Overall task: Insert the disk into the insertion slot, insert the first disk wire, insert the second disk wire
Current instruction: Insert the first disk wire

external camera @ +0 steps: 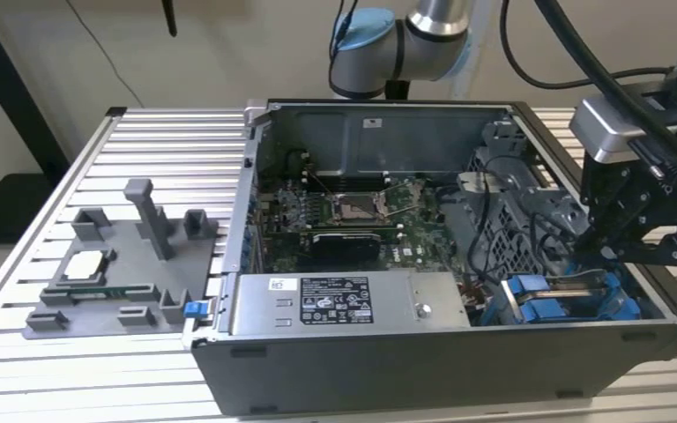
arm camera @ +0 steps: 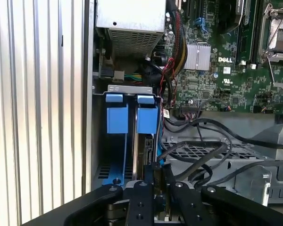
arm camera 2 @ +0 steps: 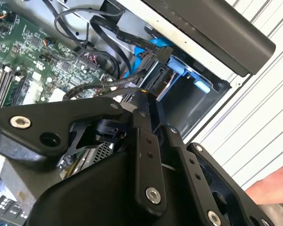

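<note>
Little room lies between case wall [arm camera: 88, 94] and gripper [arm camera: 159, 181], fingers [arm camera: 140, 197] seemingly clamped on a black connector [arm camera: 157, 168] at the insertion slot [arm camera: 117, 117].

The whole open computer case [external camera: 433, 374] is being looked down on from high up and a fair way off in the exterior view, slatted table [external camera: 162, 141] included. In the first wrist view the insertion slot [arm camera: 132, 117] is being viewed nearly straight down, close in, over the gripper [arm camera: 158, 183]. In the second wrist view it's being framed at a slant, even closer. The slot and the motherboard [external camera: 351, 220] are being shared by all three.
</note>
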